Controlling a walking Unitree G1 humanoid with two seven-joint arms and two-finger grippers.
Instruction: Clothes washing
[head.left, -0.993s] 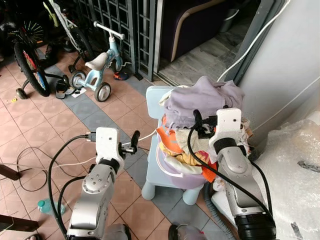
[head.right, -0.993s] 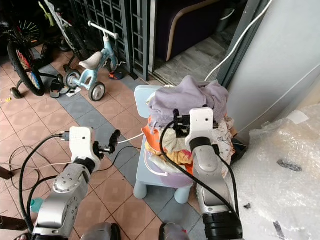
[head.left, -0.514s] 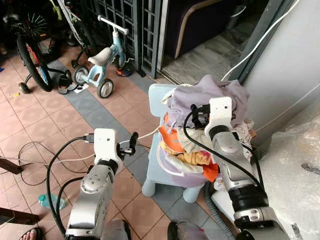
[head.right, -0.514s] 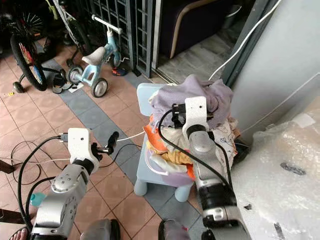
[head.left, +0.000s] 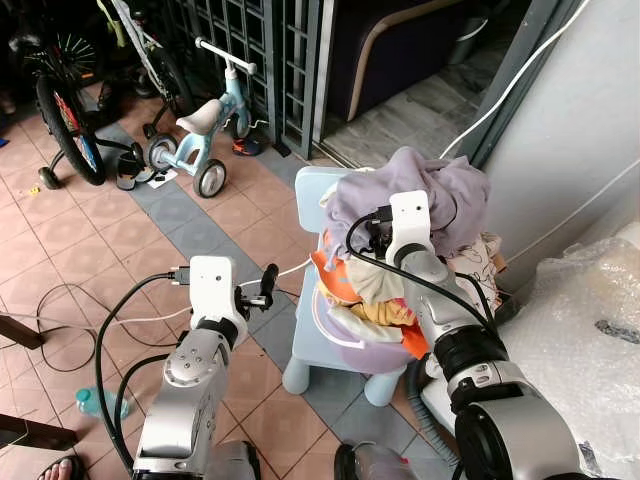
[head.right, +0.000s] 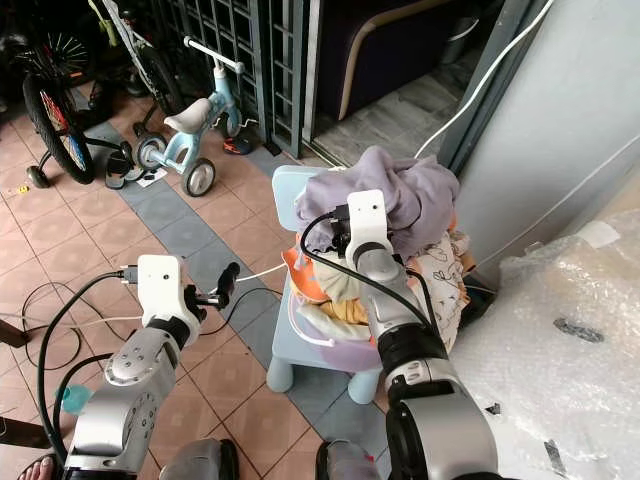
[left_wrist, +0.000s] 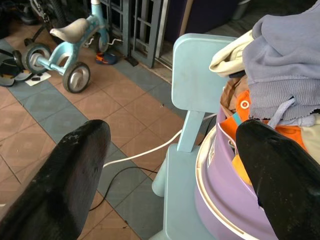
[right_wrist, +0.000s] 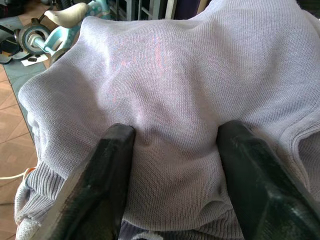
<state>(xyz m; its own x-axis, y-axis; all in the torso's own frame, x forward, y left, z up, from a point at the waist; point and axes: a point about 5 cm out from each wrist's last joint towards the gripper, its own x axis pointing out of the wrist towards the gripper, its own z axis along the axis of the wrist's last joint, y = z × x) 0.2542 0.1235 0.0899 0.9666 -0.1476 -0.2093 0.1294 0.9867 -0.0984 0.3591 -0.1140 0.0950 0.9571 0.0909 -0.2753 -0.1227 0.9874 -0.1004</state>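
piled clothes (head.left: 405, 215) are crowding the purple basket (left_wrist: 220, 200) on the chair (head.left: 318, 300); tiled floor (head.left: 200, 240) is lying open beside it.

no readable text or labels anywhere; a small white mark on the orange garment (left_wrist: 243, 104) is perhaps a logo.

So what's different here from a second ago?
The right end effector has reached forward and down, from the front of the laundry pile onto the lilac sweater on top. Its open fingers now press into the knit on both sides of a fold, not yet closed. The left end effector still hovers open over the floor beside the blue chair, and the purple basket hasn't moved.
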